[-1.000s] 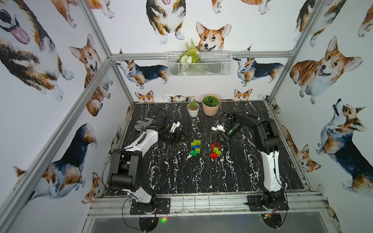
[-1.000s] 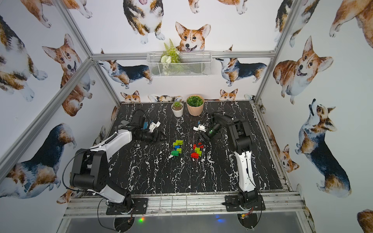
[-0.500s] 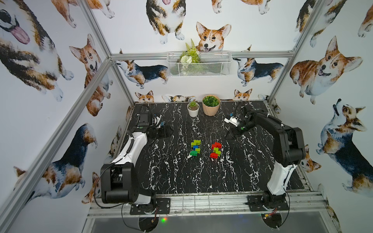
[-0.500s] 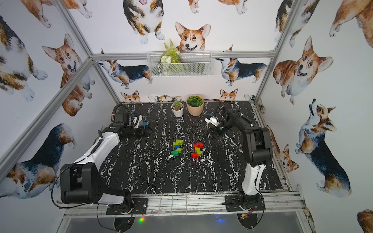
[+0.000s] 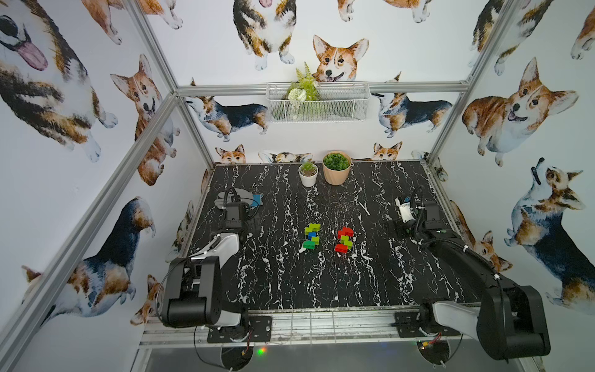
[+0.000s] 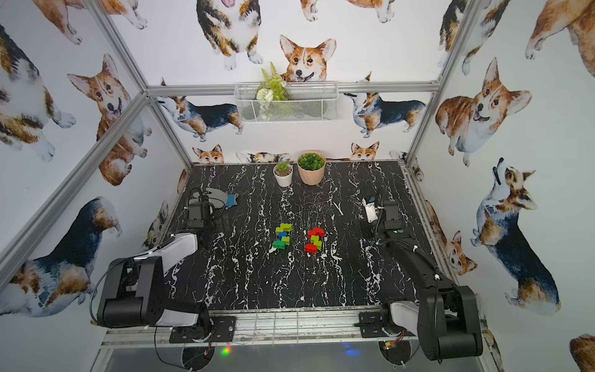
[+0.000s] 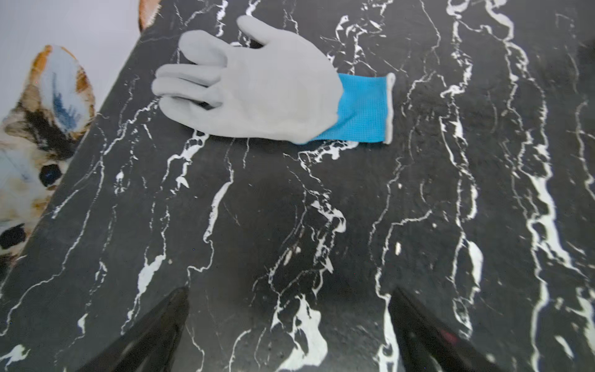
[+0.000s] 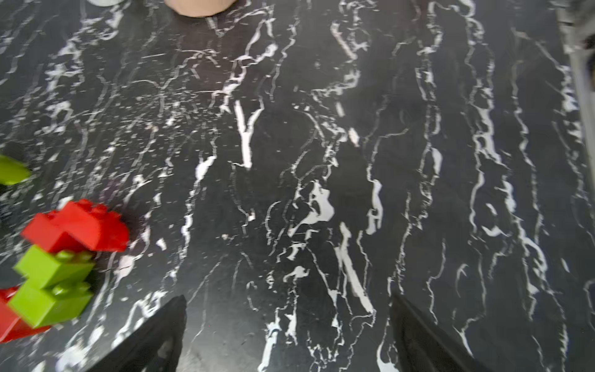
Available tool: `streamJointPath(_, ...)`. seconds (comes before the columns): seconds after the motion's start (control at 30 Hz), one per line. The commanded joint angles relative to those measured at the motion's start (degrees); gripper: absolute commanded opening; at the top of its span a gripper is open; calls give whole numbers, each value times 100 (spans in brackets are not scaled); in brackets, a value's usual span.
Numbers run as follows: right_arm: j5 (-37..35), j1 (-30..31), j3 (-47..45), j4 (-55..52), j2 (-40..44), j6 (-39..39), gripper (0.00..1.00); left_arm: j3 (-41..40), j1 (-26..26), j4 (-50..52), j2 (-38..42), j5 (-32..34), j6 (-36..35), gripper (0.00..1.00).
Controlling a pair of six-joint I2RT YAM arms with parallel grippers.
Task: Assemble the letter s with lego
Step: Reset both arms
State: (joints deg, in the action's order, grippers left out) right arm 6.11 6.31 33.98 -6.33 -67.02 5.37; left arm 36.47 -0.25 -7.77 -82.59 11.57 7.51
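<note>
Withdrawn from the lego point(image 5: 312, 229), left hand point(image 7: 288, 291) and right hand point(image 8: 289, 296) both gape empty.

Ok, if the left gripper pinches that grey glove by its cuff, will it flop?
Probably: the glove lies flat and thin on the table, so it should drape. Its knitted blue cuff looks soft and light. The matte grey coating probably grips.

green-blue lego cluster point(image 5: 312, 236), red-lime lego cluster point(image 5: 344, 239) beside it, apart
</note>
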Motion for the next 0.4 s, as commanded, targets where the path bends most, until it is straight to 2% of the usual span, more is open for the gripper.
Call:
streamJointPath(0.0,-725,-15,-441,1801,-59,-568,100,-305,-75,-1403,-117,457,-11,100)
streamJointPath(0.23,-1084,-32,-830,3270,-719,-616,100,-342,-175,-1691,-249,475,-209,100)
streamJointPath(0.37,-1054,-33,-901,3414,-825,-657,100,-549,-235,-1993,-93,397,-267,100)
